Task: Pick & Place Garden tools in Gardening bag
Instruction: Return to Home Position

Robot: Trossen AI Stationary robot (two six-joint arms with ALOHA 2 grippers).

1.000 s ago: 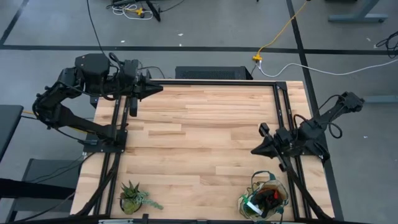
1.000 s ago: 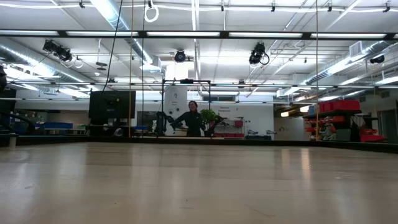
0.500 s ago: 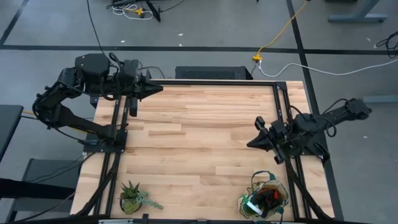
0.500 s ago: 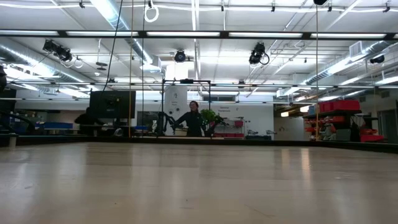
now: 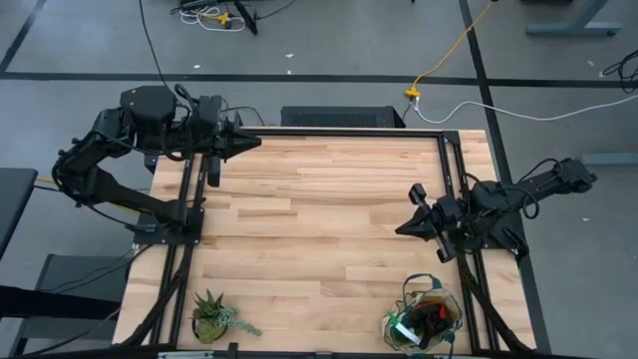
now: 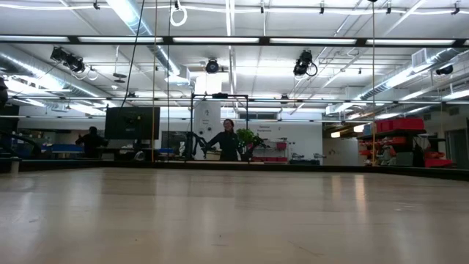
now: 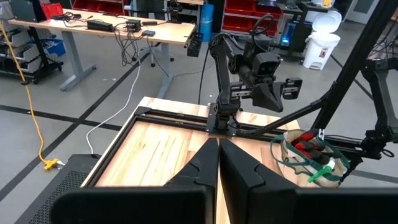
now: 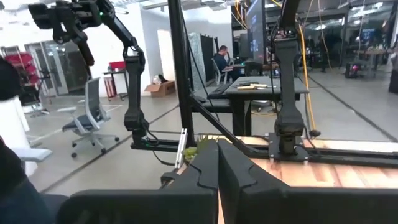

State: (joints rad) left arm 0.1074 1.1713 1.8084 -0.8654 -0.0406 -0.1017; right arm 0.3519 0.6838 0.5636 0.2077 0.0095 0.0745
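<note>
Inspection of the high view finds the small beige canvas gardening bag with dark green trim (image 5: 442,299) standing at the lower right of the frame, on the near right corner of the pale wooden-slat table (image 5: 319,199). Inside its round mouth show the red-and-black gloves (image 5: 432,317) and a bright green piece with white (image 5: 402,330). Wooden-handled tools cannot be made out separately among the contents, and no tool lies loose on the boards. The small spiky green potted plant (image 5: 211,315) stands at the lower left, well apart from the bag. The left gripper (image 5: 255,141) hangs over the upper left edge of the table on its folded arm. In its own wrist view its fingers (image 7: 202,171) are pressed together on nothing. The right gripper (image 5: 402,230) sits right of centre in the high view, above the bag in the picture and clear of it. Its fingers (image 8: 202,171) are likewise clenched and empty. Judgement: placing appears complete, and the step in hand is the return of the arms to their rest pose. The left arm looks already parked. The right arm needs only to reach slightly further left, out over the table, keeping clear of the bag's handles so the bag is not tipped or dragged.
</note>
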